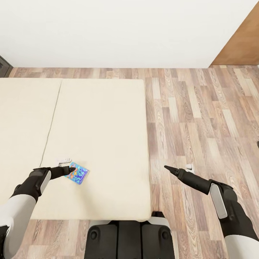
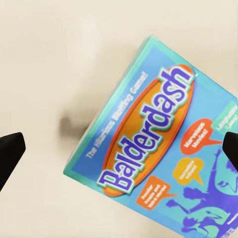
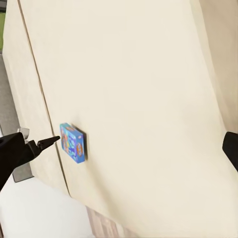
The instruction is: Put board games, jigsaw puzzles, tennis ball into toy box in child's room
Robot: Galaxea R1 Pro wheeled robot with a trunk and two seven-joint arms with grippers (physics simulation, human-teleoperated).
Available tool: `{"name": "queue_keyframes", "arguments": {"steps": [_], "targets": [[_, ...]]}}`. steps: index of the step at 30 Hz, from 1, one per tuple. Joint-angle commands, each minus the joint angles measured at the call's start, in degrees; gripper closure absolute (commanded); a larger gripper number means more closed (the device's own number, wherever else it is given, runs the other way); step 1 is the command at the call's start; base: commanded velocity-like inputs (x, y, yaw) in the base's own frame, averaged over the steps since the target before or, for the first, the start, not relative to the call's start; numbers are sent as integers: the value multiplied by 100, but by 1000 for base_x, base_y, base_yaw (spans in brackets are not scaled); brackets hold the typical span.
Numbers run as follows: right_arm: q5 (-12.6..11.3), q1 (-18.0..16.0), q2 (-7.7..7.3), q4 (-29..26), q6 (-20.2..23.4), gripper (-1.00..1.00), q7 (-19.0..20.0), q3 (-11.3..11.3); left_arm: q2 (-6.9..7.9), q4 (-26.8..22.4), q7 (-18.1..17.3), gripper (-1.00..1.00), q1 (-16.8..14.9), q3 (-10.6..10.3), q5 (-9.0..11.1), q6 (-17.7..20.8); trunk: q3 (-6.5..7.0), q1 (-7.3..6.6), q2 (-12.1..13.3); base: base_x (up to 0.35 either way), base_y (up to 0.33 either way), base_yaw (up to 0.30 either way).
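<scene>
The left tool (image 1: 68,166) – fingers apart – hung over the blue game (image 1: 77,173) on the bed (image 1: 108,126), its length running toward 3 o'clock; the right tool (image 1: 178,168) was far off.

The head camera is looking down over the bed (image 1: 100,118); both wrist cameras are sharing the blue game (image 2: 158,144), left closest.

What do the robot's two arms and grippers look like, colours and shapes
Both arms have white upper shells, black forearm sections and a light-grey panel near the wrist. The left gripper has two black fingers; the right gripper likewise, its black fingers tapering to a sharp point. No cables or markings are visible.
</scene>
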Motion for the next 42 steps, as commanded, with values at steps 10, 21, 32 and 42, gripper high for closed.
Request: {"name": "queue_keyframes", "arguments": {"steps": [10, 21, 32, 42], "targets": [[0, -3, 1, 7, 24, -100, 15, -6, -4, -7, -45, -100, -2, 29, -28, -120, -41, 3, -9, 0, 0, 0], [0, -3, -1, 1, 20, -100, 15, -6, 25, -7, -102, -100, -2, 29, -13, -258, -45, 3, -9, 0, 0, 0], [0, -3, 0, 0, 20, -100, 16, -6, 31, -7, -205, -100, -2, 14, -25, -414, -45, 3, -9, 0, 0, 0], [0, -3, -1, -5, 20, -100, 15, -6, 31, -1, -438, -100, -2, -95, -27, -435, -45, 3, -9, 0, 0, 0]]}}
